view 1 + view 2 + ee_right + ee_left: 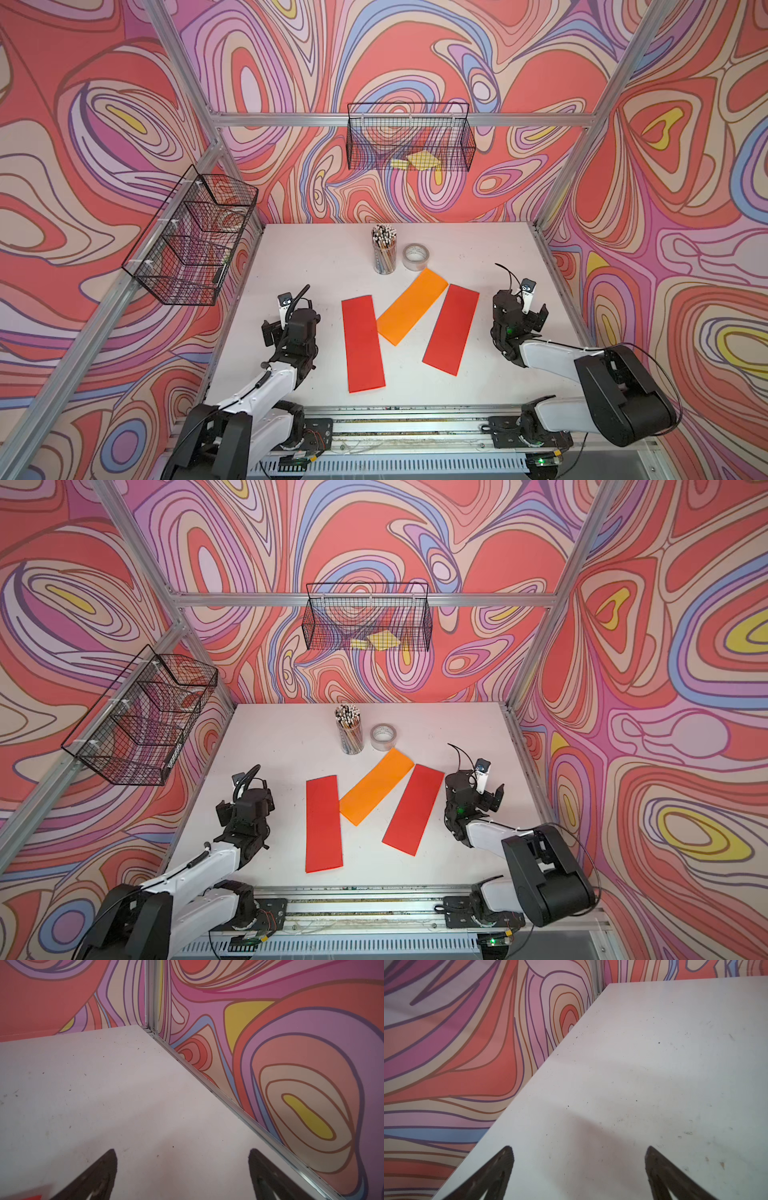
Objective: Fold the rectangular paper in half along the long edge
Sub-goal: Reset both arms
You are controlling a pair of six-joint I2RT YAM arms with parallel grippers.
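1. The white table (307, 266) is scuffed and speckled with small dark marks.
2. A red paper sheet (362, 344) lies flat on its left half, long edges running front to back.
3. An orange paper sheet (412, 306) lies diagonally in the middle, its near corner meeting the red sheet's edge.
4. A second red sheet (451, 329) lies flat and tilted, just beside the orange one on the right.
5. A cup of pencils (384, 253) stands upright farther back, with a roll of tape (415, 257) just beside it.

Three papers (363, 343) (412, 306) (451, 329), one tape roll (415, 257), one pencil cup (384, 254), two wire baskets (374, 143) (187, 235)
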